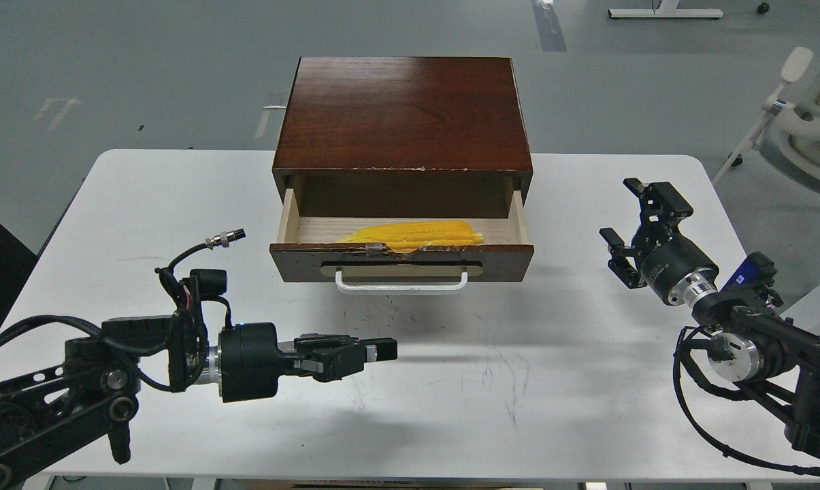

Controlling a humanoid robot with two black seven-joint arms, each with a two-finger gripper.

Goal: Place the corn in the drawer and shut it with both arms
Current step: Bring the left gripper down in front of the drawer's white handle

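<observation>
Down front, left gripper (375, 350) is hovering over the white table (144, 204) with fingers pinched together on nothing, bright yellow tapered corn (413, 235) is lying flat inside the pulled-out dark brown drawer (401, 262), and right gripper (624, 218) is sitting released, fingers spread.

Bright even overhead light, sharp pic, soft shadows on white table (586, 381), no blur
</observation>
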